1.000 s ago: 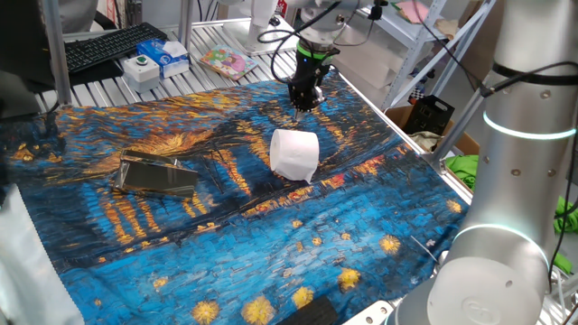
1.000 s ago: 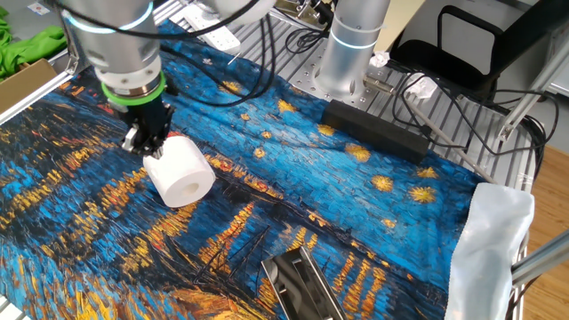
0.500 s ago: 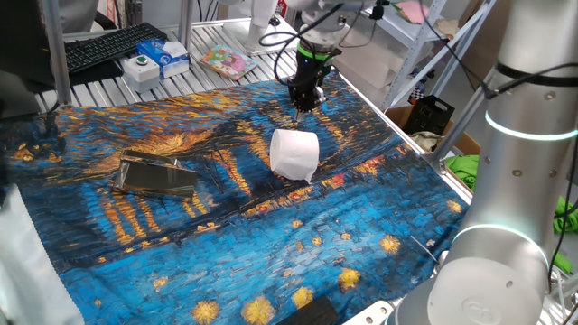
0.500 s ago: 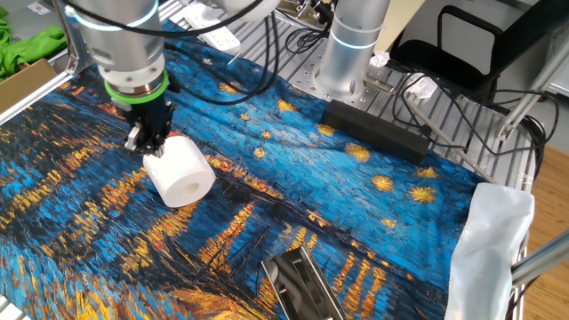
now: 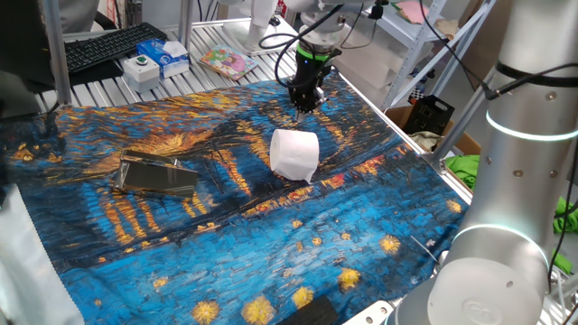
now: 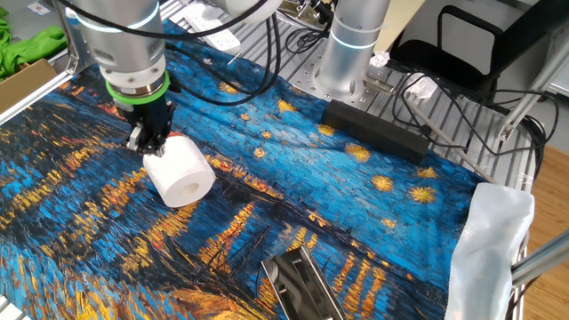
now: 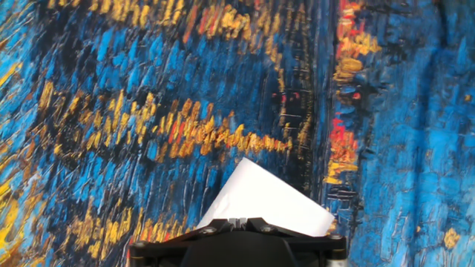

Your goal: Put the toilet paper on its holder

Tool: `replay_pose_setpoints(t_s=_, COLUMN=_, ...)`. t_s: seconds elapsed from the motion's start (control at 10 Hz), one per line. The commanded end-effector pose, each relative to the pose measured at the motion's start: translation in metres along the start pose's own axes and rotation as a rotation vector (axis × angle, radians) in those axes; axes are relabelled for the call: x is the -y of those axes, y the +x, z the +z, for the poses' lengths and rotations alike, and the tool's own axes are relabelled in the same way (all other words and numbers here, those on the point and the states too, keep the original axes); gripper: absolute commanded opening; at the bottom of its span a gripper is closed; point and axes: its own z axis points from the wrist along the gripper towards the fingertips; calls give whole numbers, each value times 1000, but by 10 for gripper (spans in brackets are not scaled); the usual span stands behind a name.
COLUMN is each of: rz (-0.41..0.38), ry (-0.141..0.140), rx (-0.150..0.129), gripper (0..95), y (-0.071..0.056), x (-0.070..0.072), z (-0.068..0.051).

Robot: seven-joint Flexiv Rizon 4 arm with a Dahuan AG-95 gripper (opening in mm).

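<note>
The toilet paper (image 5: 295,155) is a plump white roll lying on the blue and orange painted cloth, and its hollow core faces the other fixed view (image 6: 182,171). My gripper (image 5: 299,106) stands just above the roll's far side (image 6: 147,144). It is shut, and in the hand view a white corner of the toilet paper roll shows past the jaws of the gripper (image 7: 234,219). The holder (image 5: 158,174), a flat shiny metal plate with a bar, lies on the cloth well to the left of the roll (image 6: 298,280).
A keyboard (image 5: 108,47), a blue box (image 5: 167,54) and a white button box (image 5: 143,65) sit behind the cloth. A long black block lies by the arm's base (image 6: 351,44). A white plastic bag (image 6: 493,240) hangs at the table's edge.
</note>
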Motion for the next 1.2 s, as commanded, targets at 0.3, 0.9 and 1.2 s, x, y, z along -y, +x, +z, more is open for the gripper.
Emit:
replay_pose_setpoints(t_s=0.3, rz=-22, ry=35, rx=-32, gripper=0, y=-2, x=-4, z=1)
replay_pose_setpoints(t_s=0.9, rz=-45, ry=58, rx=-66, gripper=0, y=-2, x=-4, z=1)
replay_pose_setpoints(t_s=1.2, rz=-85, ry=56, rx=-70, gripper=0, y=-2, x=-4, z=1)
